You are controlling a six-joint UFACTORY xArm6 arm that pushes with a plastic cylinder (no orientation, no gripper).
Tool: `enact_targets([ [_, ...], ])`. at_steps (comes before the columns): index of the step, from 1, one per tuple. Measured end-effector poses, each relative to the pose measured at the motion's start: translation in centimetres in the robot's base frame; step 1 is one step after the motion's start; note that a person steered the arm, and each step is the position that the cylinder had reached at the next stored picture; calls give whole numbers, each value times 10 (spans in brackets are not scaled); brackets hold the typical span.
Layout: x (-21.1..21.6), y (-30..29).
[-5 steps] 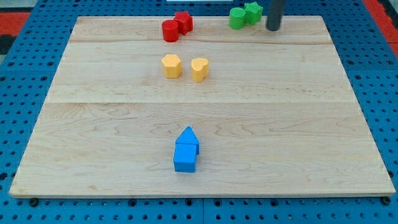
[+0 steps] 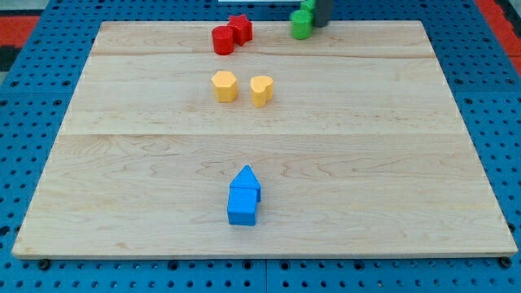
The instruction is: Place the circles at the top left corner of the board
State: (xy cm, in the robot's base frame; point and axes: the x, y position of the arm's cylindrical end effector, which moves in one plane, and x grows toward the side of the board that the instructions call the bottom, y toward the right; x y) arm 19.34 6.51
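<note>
The green circle [image 2: 301, 27] lies at the board's top edge, right of centre. My tip [image 2: 322, 23] is at its right side, touching or nearly so. The green star [image 2: 307, 5] is just above the circle, at the frame's top edge, partly cut off and partly hidden by the rod. The red circle [image 2: 222, 40] sits left of them near the top edge, touching the red star [image 2: 240, 28] at its upper right. The wooden board's top left corner [image 2: 110, 32] holds no block.
A yellow hexagon [image 2: 225, 85] and a yellow heart [image 2: 261, 89] sit side by side below the red pair. Two blue blocks [image 2: 244, 195], a pointed one above a cube, lie low in the middle. Blue pegboard [image 2: 32, 98] surrounds the board.
My tip has moved left along the top edge, from right of the green pair to against them. The green circle has slid a little left and the star up toward the frame's edge.
</note>
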Motion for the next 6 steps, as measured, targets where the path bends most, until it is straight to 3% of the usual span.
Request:
enact_targets([
  [1,20,-56],
  [4,75,-117],
  [6,72,-222],
])
